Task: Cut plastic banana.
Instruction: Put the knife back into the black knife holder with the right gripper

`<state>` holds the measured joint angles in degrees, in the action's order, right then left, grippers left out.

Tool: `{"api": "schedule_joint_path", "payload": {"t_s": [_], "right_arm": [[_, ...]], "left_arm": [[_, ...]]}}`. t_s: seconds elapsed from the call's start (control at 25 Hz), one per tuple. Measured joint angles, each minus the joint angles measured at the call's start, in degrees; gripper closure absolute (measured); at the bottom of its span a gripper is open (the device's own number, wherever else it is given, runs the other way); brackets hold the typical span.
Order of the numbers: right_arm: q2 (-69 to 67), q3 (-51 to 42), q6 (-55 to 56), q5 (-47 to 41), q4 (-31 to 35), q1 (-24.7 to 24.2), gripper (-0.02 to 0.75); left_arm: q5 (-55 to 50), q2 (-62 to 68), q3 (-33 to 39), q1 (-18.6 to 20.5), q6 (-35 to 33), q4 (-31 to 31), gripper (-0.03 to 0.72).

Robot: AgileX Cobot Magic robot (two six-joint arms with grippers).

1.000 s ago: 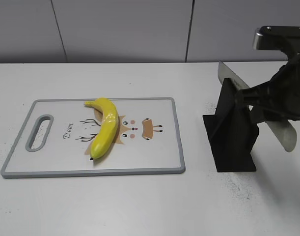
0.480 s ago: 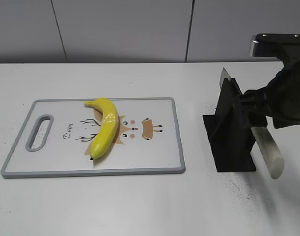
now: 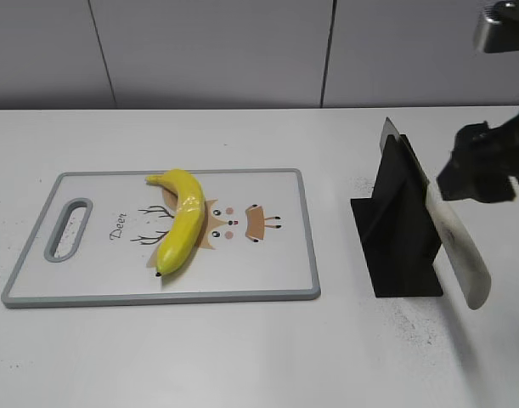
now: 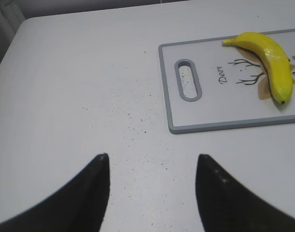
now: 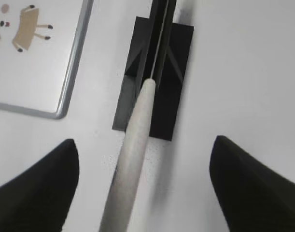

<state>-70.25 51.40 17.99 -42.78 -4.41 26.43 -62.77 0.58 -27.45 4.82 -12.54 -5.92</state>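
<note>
The plastic banana (image 3: 181,223) is glossy yellow and lies on the white cutting board (image 3: 267,276); it also shows in the left wrist view (image 4: 271,60). A knife stands in a black holder (image 3: 399,229), its pale handle (image 3: 459,255) sticking out toward the front right. My right gripper (image 3: 482,167) hovers above the handle (image 5: 137,130). In the right wrist view its fingers (image 5: 145,145) are wide open on either side of the handle and touch nothing. My left gripper (image 4: 152,157) is open and empty over bare table, left of the board (image 4: 219,126).
The board has a grey rim, a handle slot (image 3: 68,228) at its left end and a deer drawing. The black holder (image 5: 154,72) stands to the right of the board. Dark specks dot the white table (image 3: 242,357). A grey wall runs behind.
My right gripper has risen and moved right, away from the holder, so the knife handle now shows in full. The banana, board and holder have not moved.
</note>
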Motion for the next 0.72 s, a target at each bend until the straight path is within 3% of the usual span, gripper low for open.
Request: {"api": "schedule_joint_path", "payload": {"t_s": [0.24,0.72], "right_arm": [[10.9,-2.6,-8.4,-12.8,0.7,0.0,0.177],[40.4,-19.6,-9.9,-17.6,0.6,0.0,0.189]], "left_arm": [[0.0,0.0,0.0,0.0,0.0,0.0,0.144],[0.0,0.0,0.0,0.0,0.0,0.0,0.144]]}}
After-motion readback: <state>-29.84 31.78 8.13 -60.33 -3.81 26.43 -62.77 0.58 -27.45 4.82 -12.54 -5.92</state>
